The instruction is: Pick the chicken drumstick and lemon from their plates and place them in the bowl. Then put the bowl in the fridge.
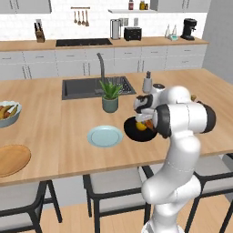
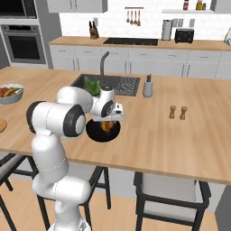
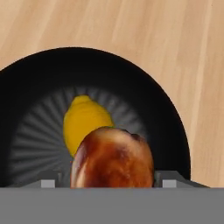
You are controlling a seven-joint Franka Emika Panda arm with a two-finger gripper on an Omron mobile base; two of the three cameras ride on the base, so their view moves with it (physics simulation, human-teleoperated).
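The matte black bowl (image 3: 144, 87) sits on the wooden island near its front edge (image 1: 129, 133) (image 2: 95, 135). The yellow lemon (image 3: 85, 120) lies inside it (image 1: 141, 127). Just above the bowl, the brown chicken drumstick (image 3: 113, 157) hangs between the fingertips of my gripper (image 3: 107, 183), with a small gap showing at one fingertip (image 3: 49, 183). My gripper (image 1: 145, 119) (image 2: 107, 119) points down over the bowl, open. The pale blue-green plate (image 1: 105, 136) lies bare left of the bowl, and the wooden plate (image 1: 11, 159) lies bare at the far left. The fridge is out of view.
A potted plant (image 1: 110, 96) stands behind the bowl, in front of the sink (image 1: 86, 86) with its tall faucet. A soap dispenser (image 1: 147, 83) stands to the right of the sink. A fruit bowl (image 1: 7, 113) sits far left, two shakers (image 2: 177, 112) to the right. Stools line the island's front.
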